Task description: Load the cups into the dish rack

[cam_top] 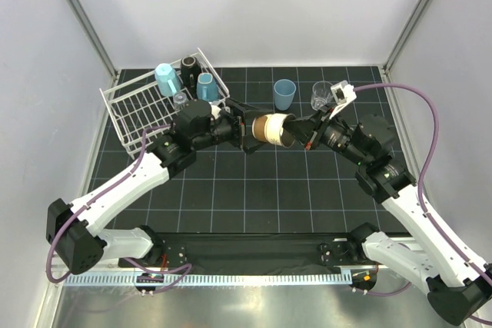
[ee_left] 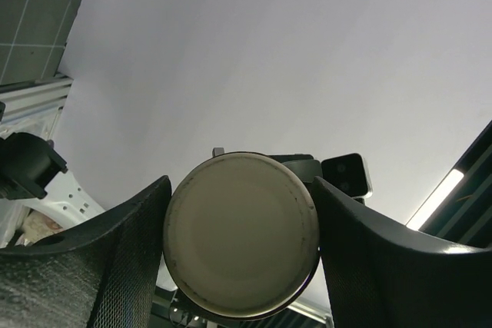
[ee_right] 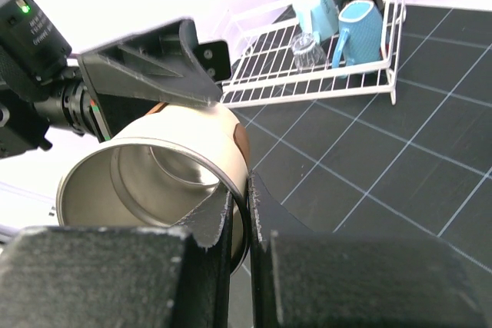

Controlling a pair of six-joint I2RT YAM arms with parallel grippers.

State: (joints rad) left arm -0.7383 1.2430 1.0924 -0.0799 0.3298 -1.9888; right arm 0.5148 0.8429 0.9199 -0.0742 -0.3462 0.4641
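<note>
Brown metallic cup (cam_top: pixel 269 129), top view: you find it lying sideways above the black gridded table (cam_top: pixel 231 182), near the middle and spanned between both arms. Its base points toward your left gripper (cam_top: pixel 256 130) and its mouth toward your right gripper (cam_top: pixel 295 135). The white wire dish rack (cam_top: pixel 131 105) sits at the far left, just beside the left arm's wrist. It holds a light blue tumbler (cam_top: pixel 167 78), a black mug (cam_top: pixel 189 65), a light blue mug (cam_top: pixel 205 86) and a clear glass (cam_top: pixel 181 98). A second light blue cup (cam_top: pixel 284 95) and a second clear glass (cam_top: pixel 320 95) stand upright on the table behind the held cup, outside the rack, the glass close to the right arm's wrist. Left wrist view: the cup's pale round base fills the space between the two black fingers (ee_left: pixel 115 266). One finger lies against each flank with no gap showing, but note the left jaws as still closing onto the cup's lower end. How firm the hold will be you cannot tell. Right wrist view: your right fingers (ee_right: pixel 207 236) are pinched together on the cup's rim, one inside the steel-lined mouth and one outside. One finger of the left gripper rests along the cup's upper side. The rack shows beyond, well apart from the cup, with the tumbler, black mug and blue mug at its far end and the glass on the wire floor in front of them.
</note>
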